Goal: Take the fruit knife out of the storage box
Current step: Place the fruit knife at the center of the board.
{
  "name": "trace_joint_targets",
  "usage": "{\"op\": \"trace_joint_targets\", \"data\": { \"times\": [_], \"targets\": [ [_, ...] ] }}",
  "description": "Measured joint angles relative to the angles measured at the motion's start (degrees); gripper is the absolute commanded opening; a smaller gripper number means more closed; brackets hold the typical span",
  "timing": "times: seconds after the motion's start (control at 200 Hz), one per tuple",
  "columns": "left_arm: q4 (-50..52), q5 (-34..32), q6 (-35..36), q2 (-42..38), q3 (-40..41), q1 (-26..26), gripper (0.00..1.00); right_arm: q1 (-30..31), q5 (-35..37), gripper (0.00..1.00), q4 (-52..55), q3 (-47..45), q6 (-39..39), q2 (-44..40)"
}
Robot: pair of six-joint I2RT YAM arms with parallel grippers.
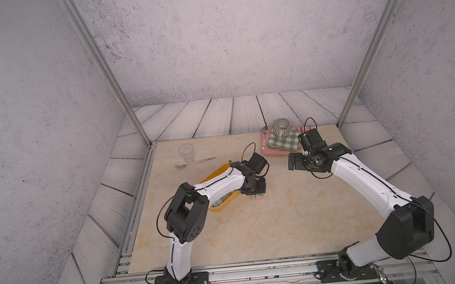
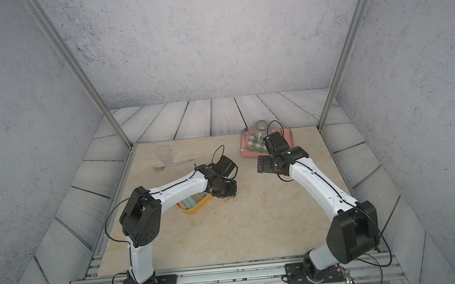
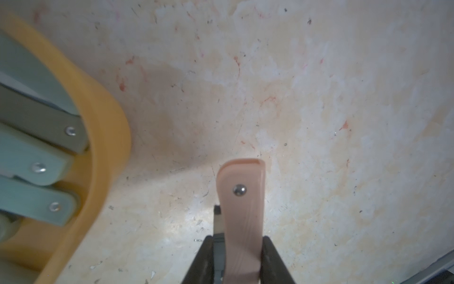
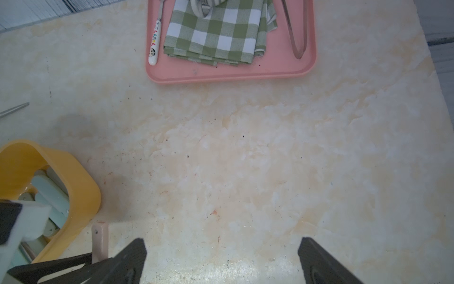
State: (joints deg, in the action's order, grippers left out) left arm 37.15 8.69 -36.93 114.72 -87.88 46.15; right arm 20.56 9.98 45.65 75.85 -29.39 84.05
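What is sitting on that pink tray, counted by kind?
Spoon: 1
Checked cloth: 1
Striped mug: 1
Tongs: 1
Total: 4

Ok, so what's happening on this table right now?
The left tool is shut on a pale pink folded fruit knife, held just outside the yellow-orange plastic storage box, over the beige marble-look tabletop. Other pale green folded knives lie in the box. The right tool is open and empty.
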Motion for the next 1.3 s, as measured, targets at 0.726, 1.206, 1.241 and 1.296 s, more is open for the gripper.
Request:
{"op": "trace_joint_targets", "data": {
  "times": [0.726, 1.206, 1.241, 1.296],
  "targets": [
    [-0.68, -1.55, -5.79, 6.34, -0.04, -0.17, 0.43, -0.13, -8.07, 0.99, -2.27, -0.42, 0.52, 4.24],
    [0.57, -4.44, -5.55, 2.05, 1.57, -0.76, 0.50, -0.13, -8.61, 0.99, -1.90, 1.29, 0.87, 4.92],
    [0.85, -5.09, -5.46, 0.07, 2.14, -1.05, 0.50, -0.13, -8.90, 0.99, -1.92, 1.88, 0.96, 4.92],
    [1.05, -6.21, -5.14, -3.76, 2.95, -1.66, 0.51, -0.13, -9.53, 0.99, -1.92, 2.78, 1.11, 4.92]
  ]
}}
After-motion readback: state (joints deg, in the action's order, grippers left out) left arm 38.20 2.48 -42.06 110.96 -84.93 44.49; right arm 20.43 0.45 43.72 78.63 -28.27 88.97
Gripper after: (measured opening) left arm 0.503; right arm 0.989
